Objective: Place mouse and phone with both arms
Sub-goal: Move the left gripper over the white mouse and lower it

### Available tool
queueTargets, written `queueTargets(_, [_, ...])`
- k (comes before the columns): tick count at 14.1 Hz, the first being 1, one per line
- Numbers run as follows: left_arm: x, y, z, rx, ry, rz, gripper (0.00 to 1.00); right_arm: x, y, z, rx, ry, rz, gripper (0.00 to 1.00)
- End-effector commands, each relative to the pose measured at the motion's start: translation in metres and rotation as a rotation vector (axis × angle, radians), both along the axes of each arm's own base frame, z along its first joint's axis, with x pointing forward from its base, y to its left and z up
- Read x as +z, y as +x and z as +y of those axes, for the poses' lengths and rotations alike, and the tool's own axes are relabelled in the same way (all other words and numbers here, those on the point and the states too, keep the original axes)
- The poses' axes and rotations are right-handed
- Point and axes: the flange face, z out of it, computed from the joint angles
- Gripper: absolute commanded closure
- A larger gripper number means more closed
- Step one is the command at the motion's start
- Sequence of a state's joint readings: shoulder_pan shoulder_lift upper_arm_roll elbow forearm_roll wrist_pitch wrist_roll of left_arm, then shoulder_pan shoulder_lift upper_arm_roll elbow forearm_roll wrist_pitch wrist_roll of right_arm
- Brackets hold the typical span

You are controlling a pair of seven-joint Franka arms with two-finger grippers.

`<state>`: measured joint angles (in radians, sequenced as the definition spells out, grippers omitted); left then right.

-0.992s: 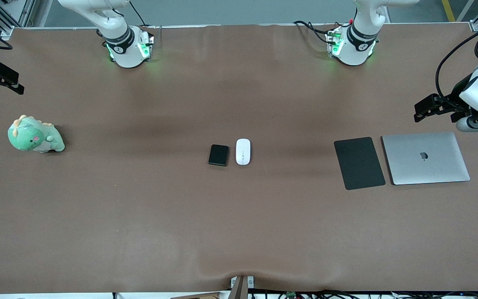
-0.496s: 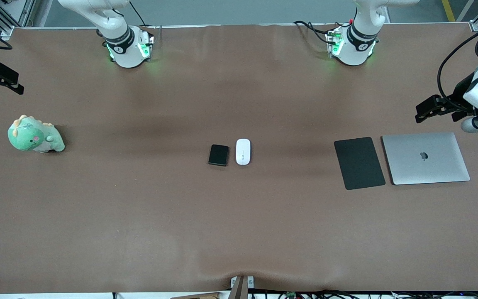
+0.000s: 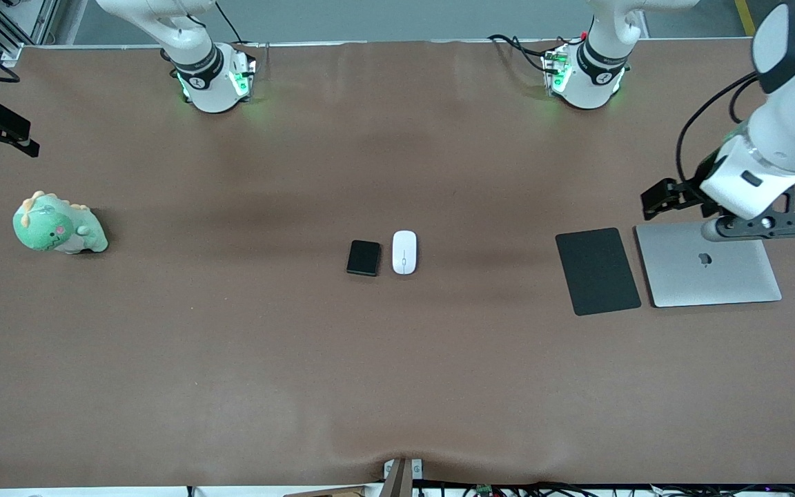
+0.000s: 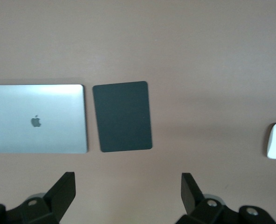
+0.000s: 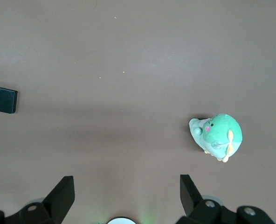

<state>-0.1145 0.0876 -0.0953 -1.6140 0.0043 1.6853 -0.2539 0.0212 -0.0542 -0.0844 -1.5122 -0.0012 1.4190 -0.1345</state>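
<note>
Your left gripper (image 4: 126,196) is hanging spread above the table (image 3: 232,345) near the laptop (image 3: 711,273) and pad (image 3: 597,270), well apart from the mouse (image 3: 404,252) and phone (image 3: 363,258) lying side by side mid-table. Your right gripper (image 5: 125,196) is waiting, spread, near the plush toy (image 5: 218,135).

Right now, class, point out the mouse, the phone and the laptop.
mouse (image 3: 404,252): front view, middle of its white shell.
phone (image 3: 364,257): front view, centre of its black face.
laptop (image 3: 708,273): front view, bare silver lid.
</note>
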Motion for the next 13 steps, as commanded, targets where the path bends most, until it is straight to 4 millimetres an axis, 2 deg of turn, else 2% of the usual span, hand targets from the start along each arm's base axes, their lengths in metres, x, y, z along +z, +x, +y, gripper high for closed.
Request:
queueTargets(1, [-0.016, 0.005, -0.056, 0.055, -0.036, -0.017, 0.00, 0.003, -0.001, -0.002, -0.005, -0.009, -0.006, 0.00])
queueTargets(4, [-0.046, -0.002, -0.143, 0.083, -0.049, -0.019, 0.00, 0.002, -0.001, -0.003, -0.006, -0.005, -0.003, 0.00])
queueTargets(7, [-0.061, -0.024, -0.244, 0.103, -0.066, -0.005, 0.00, -0.006, 0.005, -0.003, -0.005, -0.007, 0.014, 0.00])
queueTargets(9, [-0.064, -0.054, -0.306, 0.097, -0.050, -0.026, 0.00, -0.007, 0.005, -0.003, -0.005, -0.012, 0.015, 0.00])
queueTargets(11, [-0.074, -0.089, -0.355, 0.067, -0.016, -0.047, 0.00, -0.007, 0.005, -0.003, -0.007, -0.012, 0.014, 0.00])
queueTargets(13, [-0.087, -0.109, -0.379, 0.029, -0.004, -0.037, 0.00, -0.009, 0.006, -0.003, -0.002, -0.012, 0.018, 0.00])
